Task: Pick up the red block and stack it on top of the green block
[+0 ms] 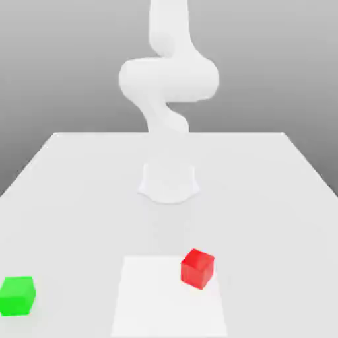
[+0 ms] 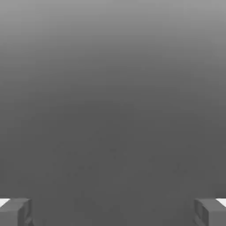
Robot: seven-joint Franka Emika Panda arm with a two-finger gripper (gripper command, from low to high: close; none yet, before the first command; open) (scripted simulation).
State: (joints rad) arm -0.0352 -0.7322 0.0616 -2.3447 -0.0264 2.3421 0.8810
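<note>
Small matte bright-red cube [image 1: 197, 268] sits at five o'clock on the white table [image 1: 277, 191], small bright-green cube [image 1: 17, 295] well apart at eight o'clock, gripper [image 2: 113, 212] spread wide, gripping nothing.

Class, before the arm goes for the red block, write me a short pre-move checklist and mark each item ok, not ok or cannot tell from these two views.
1. Gripper open, nothing between its fingers: ok.
2. Red block resting free on the table: ok.
3. Green block top bare for stacking: ok.
4. Blocks well apart, green toward the exterior view's left: ok.
5. Gripper lined up over red block: cannot tell.
</note>
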